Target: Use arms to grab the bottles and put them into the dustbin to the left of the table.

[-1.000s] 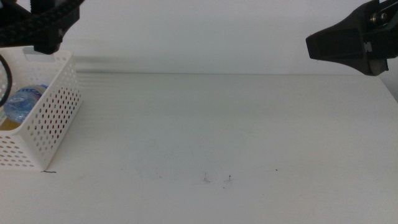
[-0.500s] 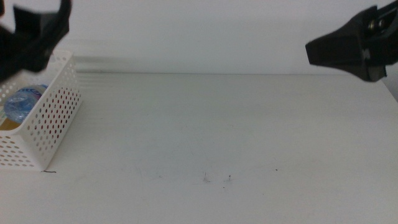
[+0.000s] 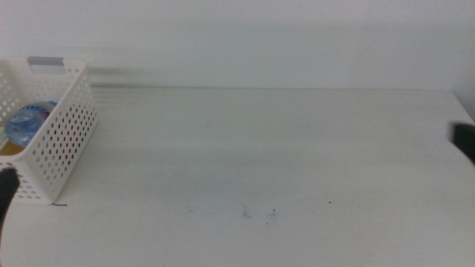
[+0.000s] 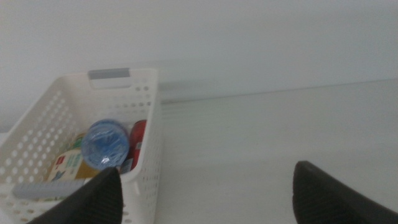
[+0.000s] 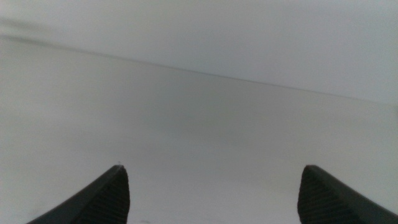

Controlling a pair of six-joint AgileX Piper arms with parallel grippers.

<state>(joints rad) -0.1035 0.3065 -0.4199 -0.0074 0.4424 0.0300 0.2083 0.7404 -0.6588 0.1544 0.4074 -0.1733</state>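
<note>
Item one, the dustbin (image 3: 56, 141): white, perforated, grey handle strip on its far rim, at the table's (image 3: 282, 148) left end. You can take it as the landmark for everything below.

Item two, the bottles — all inside the dustbin. The left wrist view shows the water bottle (image 4: 104, 144) round base up, the red can (image 4: 137, 140) touching it on the side toward the bin's table-side wall, and the yellow tea bottle (image 4: 69, 167) lying against the opposite wall. No bottle shows on the tabletop, so I judge the task essentially done.

Item three, the left gripper (image 4: 205, 196): close beside the dustbin, nearer the camera than its front corner; jaws spread wide, nothing between them.

Item four, the right gripper (image 5: 211, 196): well apart from the dustbin, at the table's far right edge; jaws likewise spread and empty.

Risk: the left arm hangs near the bin — a sideways swing on retreat could, in my judgement, clip the wall and shove or tip the light basket.

Change: a second ago both arms hung high, the left above the dustbin, the right at upper right; both have since dropped to the picture's edges. The bin's contents look unchanged.
</note>
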